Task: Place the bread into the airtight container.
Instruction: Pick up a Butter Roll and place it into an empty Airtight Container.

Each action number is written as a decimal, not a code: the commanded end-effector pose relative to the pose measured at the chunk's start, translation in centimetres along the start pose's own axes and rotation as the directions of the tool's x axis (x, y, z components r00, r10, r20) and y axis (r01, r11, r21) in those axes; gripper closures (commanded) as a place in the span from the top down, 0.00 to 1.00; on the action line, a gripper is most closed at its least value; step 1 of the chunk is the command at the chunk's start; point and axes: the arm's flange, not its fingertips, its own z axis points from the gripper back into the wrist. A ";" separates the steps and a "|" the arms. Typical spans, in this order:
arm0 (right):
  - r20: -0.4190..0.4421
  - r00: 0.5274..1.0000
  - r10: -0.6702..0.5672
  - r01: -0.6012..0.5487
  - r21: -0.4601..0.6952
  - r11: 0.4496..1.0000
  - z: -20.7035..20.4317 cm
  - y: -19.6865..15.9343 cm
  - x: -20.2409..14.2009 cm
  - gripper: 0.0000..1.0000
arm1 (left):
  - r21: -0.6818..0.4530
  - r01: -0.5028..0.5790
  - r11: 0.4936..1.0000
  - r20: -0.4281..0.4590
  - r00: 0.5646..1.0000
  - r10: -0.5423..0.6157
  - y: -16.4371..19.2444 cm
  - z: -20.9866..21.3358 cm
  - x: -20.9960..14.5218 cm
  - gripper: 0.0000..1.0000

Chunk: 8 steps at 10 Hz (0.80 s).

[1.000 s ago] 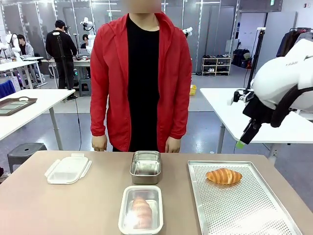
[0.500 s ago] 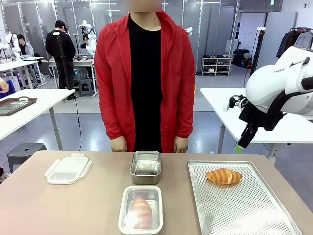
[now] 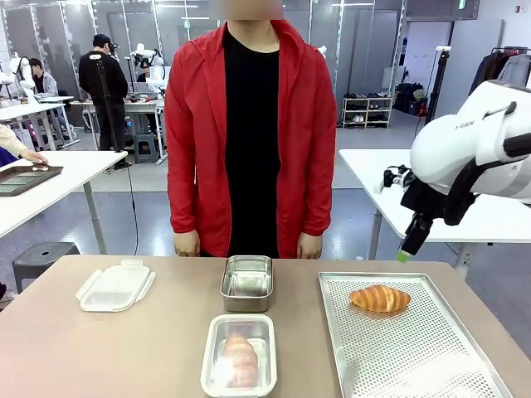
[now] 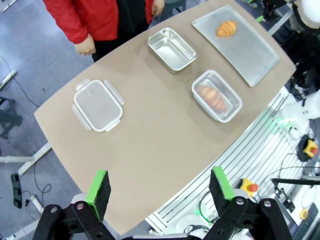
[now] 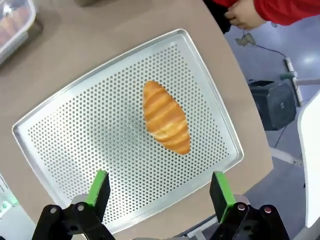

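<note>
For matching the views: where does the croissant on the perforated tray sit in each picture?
Front view: the croissant lies right of centre, at the far end of the perforated tray.
Left wrist view: top right, small, at the tray's end nearest the person.
Right wrist view: centre of the picture, lying diagonally.
Shared landmark: the perforated tray under it, seen in all three views.

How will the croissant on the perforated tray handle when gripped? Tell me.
The croissant looks flaky and puffed, so probably light and easily crushed by a hard squeeze. Its rounded, tapered shape on the metal tray suggests it may slide or rock if pushed.
</note>
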 end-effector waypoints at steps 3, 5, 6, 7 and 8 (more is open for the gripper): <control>-0.121 0.952 0.282 -0.278 0.048 0.959 -5.1 -2.4 2.2 1.00 | -0.005 0.019 1.000 0.003 1.000 -0.019 0.1 0.1 0.0 1.00; -0.151 0.892 0.425 -0.416 0.092 0.905 -8.8 -3.7 3.0 1.00 | -0.005 0.019 1.000 0.003 1.000 -0.019 0.1 0.1 0.0 1.00; -0.153 0.890 0.430 -0.417 0.111 0.902 -10.7 -4.1 3.3 1.00 | -0.005 0.019 1.000 0.003 1.000 -0.019 0.1 0.1 0.0 1.00; -0.149 0.887 0.438 -0.421 0.132 0.898 -12.1 -4.3 3.3 1.00 | -0.005 0.019 1.000 0.003 1.000 -0.019 0.1 0.1 0.0 1.00; -0.160 0.884 0.440 -0.416 0.163 0.895 -13.3 -4.6 3.2 1.00 | -0.005 0.019 1.000 0.003 1.000 -0.019 0.1 0.1 0.0 1.00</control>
